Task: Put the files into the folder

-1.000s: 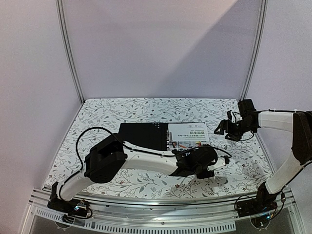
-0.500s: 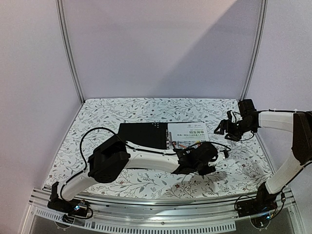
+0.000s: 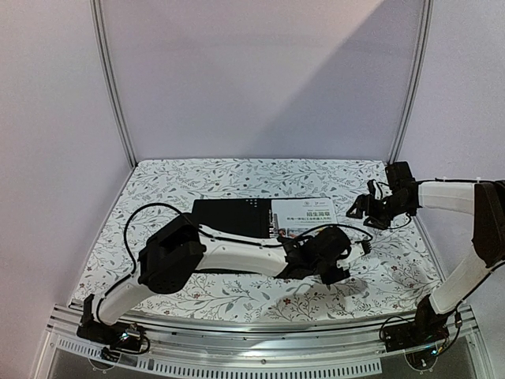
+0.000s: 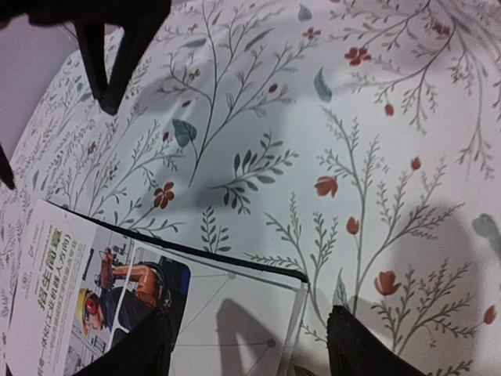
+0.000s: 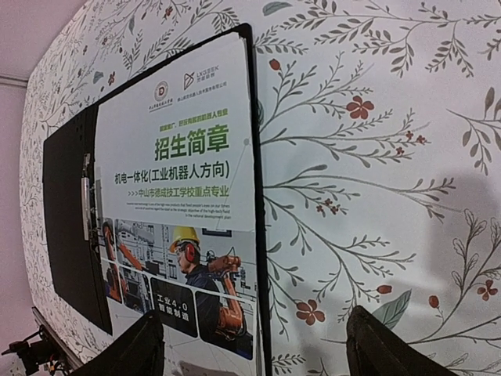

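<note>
Out on the floral bench (image 3: 197, 178), the folder (image 3: 229, 217) lies open, black inside facing up. The left arm (image 3: 237, 257) stretches right across its near edge and hides that part from above. The left pincer (image 4: 246, 317) hangs low over the folder's near right corner, fingers well apart, gripping nothing. Over on the right, the right pincer (image 5: 258, 345) hovers above the bench beside the folder, spread wide and empty too. And the files (image 5: 180, 157), colourful brochure sheet on top, lie flat on the folder's right half with the black rim showing round them. The left half shows plain black.
</note>
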Robot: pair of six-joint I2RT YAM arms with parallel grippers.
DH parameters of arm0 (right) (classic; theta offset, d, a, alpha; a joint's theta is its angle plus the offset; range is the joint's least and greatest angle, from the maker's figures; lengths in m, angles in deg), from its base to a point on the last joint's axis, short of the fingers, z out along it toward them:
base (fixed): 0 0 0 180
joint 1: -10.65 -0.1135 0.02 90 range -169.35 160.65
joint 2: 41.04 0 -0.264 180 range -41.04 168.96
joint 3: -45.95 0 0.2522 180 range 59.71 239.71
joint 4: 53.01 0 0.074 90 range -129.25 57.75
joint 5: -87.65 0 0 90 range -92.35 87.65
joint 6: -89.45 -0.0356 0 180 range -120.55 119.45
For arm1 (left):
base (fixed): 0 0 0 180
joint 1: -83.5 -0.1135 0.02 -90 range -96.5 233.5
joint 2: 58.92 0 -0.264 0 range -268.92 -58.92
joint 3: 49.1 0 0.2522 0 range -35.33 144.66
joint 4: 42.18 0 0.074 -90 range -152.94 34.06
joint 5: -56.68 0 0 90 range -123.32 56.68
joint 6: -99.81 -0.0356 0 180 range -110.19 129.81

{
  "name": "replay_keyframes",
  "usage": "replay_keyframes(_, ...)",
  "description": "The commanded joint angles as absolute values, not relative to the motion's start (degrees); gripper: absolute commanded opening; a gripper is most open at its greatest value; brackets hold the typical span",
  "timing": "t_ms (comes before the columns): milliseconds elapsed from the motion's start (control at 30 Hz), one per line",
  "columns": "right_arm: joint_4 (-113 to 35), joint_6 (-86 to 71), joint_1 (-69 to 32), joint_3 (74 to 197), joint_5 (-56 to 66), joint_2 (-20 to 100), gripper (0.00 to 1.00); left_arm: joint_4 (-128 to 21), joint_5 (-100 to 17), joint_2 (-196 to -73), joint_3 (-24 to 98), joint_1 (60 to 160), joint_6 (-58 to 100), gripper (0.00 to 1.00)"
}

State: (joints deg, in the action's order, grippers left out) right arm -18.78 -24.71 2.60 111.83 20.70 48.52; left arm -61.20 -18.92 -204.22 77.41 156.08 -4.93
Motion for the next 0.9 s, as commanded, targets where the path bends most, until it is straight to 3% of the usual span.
replay_keyframes(0,-20.3,-24.6,3.1,110.9,19.0,45.3,0.79,-58.8,-25.1,-195.6,76.4,155.3,-3.9,0.69)
replay_keyframes(233,-21.8,-24.3,3.0,111.0,18.8,42.5,0.78,-57.5,-24.4,-183.8,71.1,152.9,-2.2,0.73)
replay_keyframes(433,-24.8,-24.8,-0.1,111.5,19.6,41.5,0.76,-61.8,-22.7,-179.5,69.7,143.9,8.0,0.88)
replay_keyframes(533,-25.8,-24.1,-1.7,112.2,21.1,42.3,0.75,-64.6,-30.0,-179.0,68.7,136.9,16.2,0.88)
replay_keyframes(667,-29.1,-23.4,-3.2,111.7,24.6,44.0,0.73,-59.7,-50.0,-178.9,61.4,126.0,27.4,0.81)
replay_keyframes(867,-32.4,-23.5,-6.0,110.8,28.4,46.7,0.59,-47.6,-60.1,-181.0,49.9,119.1,32.6,0.77)
